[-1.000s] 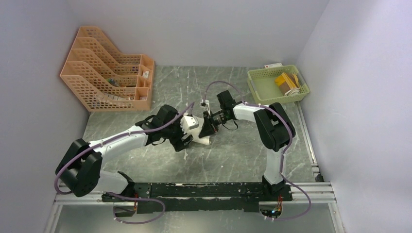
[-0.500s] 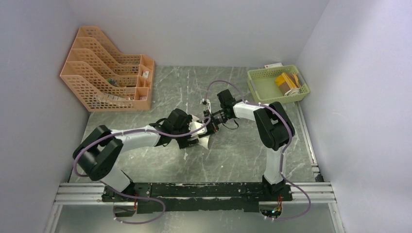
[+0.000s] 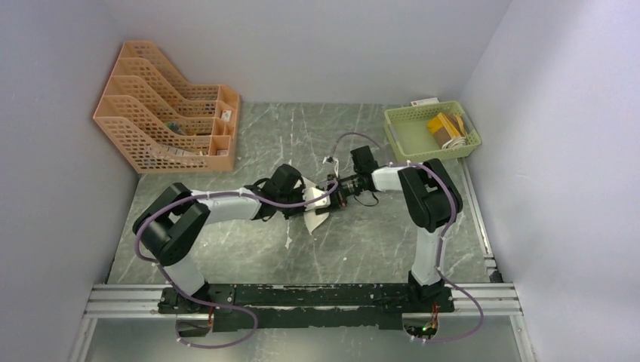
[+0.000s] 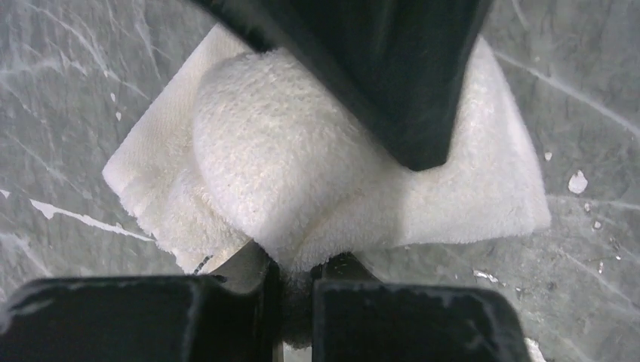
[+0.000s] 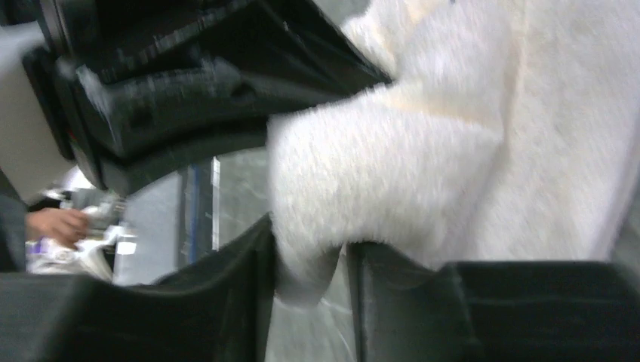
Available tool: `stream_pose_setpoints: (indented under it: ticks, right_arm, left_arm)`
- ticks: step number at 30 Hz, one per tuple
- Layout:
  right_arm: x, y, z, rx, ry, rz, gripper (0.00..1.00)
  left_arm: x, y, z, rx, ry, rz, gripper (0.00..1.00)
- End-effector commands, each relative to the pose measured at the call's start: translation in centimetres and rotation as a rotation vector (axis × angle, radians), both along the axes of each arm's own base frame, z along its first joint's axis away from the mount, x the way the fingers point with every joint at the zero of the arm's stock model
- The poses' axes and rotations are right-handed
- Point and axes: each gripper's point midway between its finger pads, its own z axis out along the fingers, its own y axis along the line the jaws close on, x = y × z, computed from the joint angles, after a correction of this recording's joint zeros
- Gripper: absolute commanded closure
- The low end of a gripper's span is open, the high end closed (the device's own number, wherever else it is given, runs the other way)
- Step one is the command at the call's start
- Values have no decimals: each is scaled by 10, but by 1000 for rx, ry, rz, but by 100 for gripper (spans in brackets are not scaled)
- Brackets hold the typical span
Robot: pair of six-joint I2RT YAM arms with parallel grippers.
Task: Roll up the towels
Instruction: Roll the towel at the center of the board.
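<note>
The cream-white towel (image 3: 317, 215) lies partly rolled at the middle of the table, between both grippers. My left gripper (image 3: 308, 197) reaches it from the left. In the left wrist view the left gripper (image 4: 298, 275) is shut on a fold at the near edge of the towel's (image 4: 287, 166) rounded roll. My right gripper (image 3: 337, 193) comes from the right. In the right wrist view the right gripper (image 5: 309, 286) stands open, and a lobe of towel (image 5: 423, 151) hangs loose between its fingers. A mustard-yellow and brown box (image 3: 444, 127) lies in the green basket.
An orange file rack (image 3: 166, 113) stands at the back left. The green basket (image 3: 392, 132) sits at the back right by the wall. A metal rail (image 3: 302, 298) with the arm bases runs along the near edge.
My left gripper has moved right onto the white towel and closed on its fold. The right gripper's jaws have opened from their grip, and it has shifted slightly right.
</note>
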Motion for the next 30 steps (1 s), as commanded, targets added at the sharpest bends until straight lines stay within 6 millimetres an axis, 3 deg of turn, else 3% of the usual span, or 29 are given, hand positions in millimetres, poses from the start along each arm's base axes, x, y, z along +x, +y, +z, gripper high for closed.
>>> stream_pose_setpoints:
  ticks: [1, 2, 5, 9, 13, 19, 22, 25, 30]
  right_arm:
    - [37, -26, 7, -96, -38, -257, 8]
    - [51, -38, 11, -130, -72, -338, 1]
    - [86, -75, 29, -236, -210, -572, 0]
    - [104, -105, 65, -279, -400, -791, 0]
    - [94, -119, 101, -181, -565, -923, 0]
    - [60, -134, 120, -101, -717, -1006, 0]
    - [43, -126, 136, -101, -856, -973, 0]
    - [17, -91, 145, -69, -986, -834, 0]
    - [-18, -32, 120, -158, -1069, -509, 2]
  left_arm:
    - [-12, -13, -8, -1, 93, -68, 93]
    - [-16, -13, -9, 9, 120, -72, 93]
    - [-20, -13, -4, 29, 175, -75, 93]
    - [-30, -12, 1, 47, 334, -71, 93]
    - [-39, -9, 7, 41, 541, -55, 93]
    - [-54, -5, 11, 56, 766, -59, 93]
    - [-62, -2, 11, 81, 852, -57, 93]
    - [-62, 2, 4, 127, 879, -34, 93]
    - [-58, 10, -3, 193, 901, 37, 93]
